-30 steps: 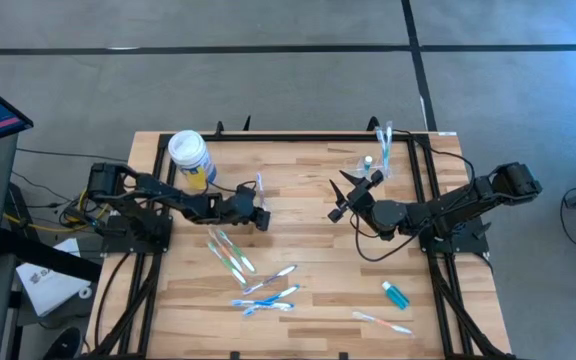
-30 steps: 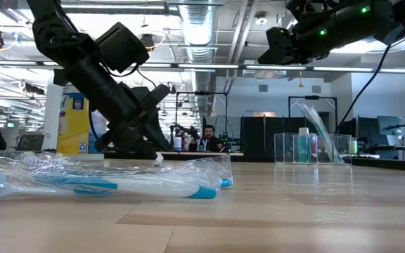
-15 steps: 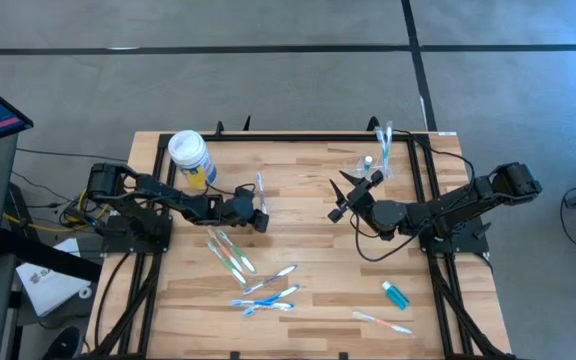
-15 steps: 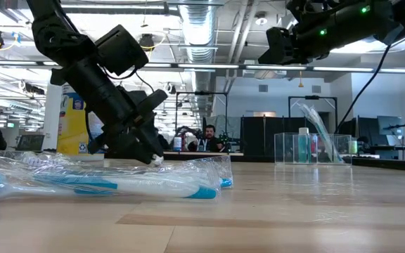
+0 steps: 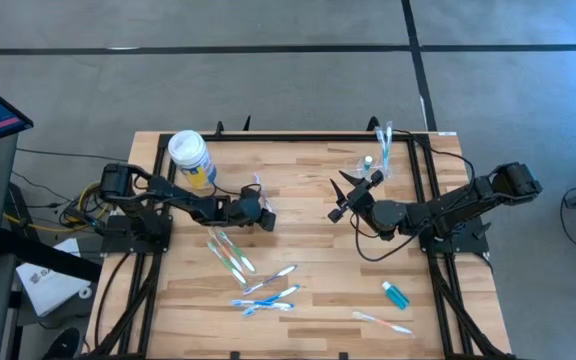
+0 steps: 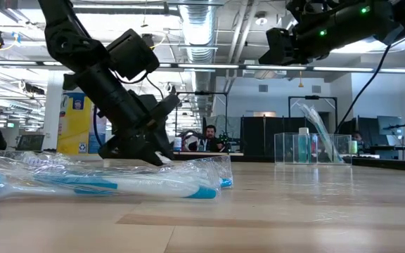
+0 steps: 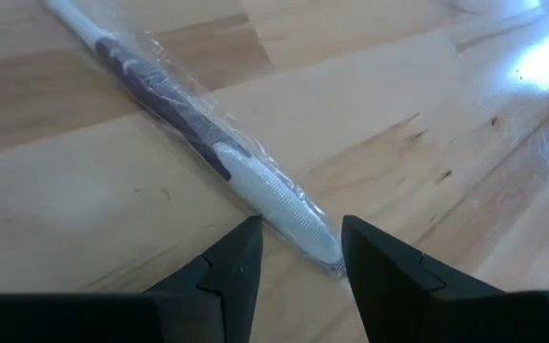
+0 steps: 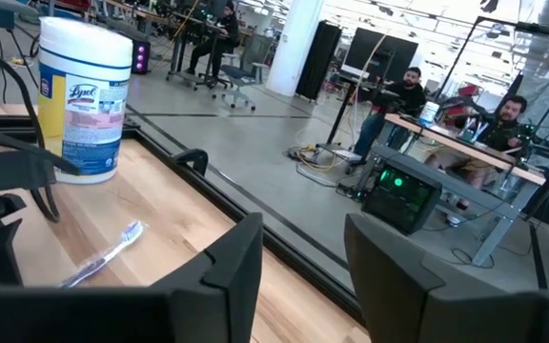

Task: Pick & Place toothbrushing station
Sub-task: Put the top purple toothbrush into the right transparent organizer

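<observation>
With its prongs spread, the left claw [image 7: 298, 252] straddles the handle tip of a wrapped white-and-purple toothbrush [image 7: 193, 129] left of the high view's centre, nothing gripped yet, while the right claw [image 5: 340, 197] hovers open near the clear plastic cup [image 5: 381, 158], upper right on the wooden worktop [image 5: 308, 260].

You've got approx 7 wrapped toothbrushes [image 5: 230, 254] loose mid-frame on the table [image 5: 308, 230], 1 canister [image 5: 190, 158] upper left, 1 clear cup [image 5: 380, 160] upper right, 1 teal tube [image 5: 396, 294] lower right.
</observation>
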### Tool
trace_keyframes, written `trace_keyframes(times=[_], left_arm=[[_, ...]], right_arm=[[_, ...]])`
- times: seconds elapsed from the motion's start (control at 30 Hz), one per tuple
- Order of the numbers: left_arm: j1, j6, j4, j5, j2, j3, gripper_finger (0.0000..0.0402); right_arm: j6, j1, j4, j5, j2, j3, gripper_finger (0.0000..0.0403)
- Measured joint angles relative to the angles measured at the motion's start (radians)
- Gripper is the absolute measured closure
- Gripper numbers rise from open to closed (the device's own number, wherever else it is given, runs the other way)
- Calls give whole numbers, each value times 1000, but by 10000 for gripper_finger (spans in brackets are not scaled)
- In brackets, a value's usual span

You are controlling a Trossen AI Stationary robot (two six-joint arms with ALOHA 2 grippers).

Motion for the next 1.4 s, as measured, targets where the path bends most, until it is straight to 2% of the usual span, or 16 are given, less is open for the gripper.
trace_keyframes(times=[0.1, 0.23, 0.27, 0.53, 0.7, 0.93, 1.13, 1.4], left_arm=[[9, -2, -20, 6, 1, 0, 295], [22, 18, -44, 17, 4, -1, 379], [22, 26, -44, 17, 4, -1, 389], [2, 57, -45, -9, -6, -2, 401], [-33, 108, -87, -36, -75, -9, 401], [-96, 194, -84, -128, -196, -7, 401], [-157, 307, -79, -215, -247, -7, 401], [-179, 313, -77, -229, -272, -5, 401]], right_arm=[[0, 0, -5, 0, 0, 0, 266], [0, 0, -9, 0, 0, 0, 271], [0, 1, -9, 0, 0, 0, 271], [0, 1, -11, 0, 0, 0, 272], [0, 1, -15, 0, 0, 0, 272], [0, 1, -16, 0, 0, 0, 272], [14, 3, -16, -12, 0, 0, 272], [74, -7, -9, -144, 0, 0, 272]])
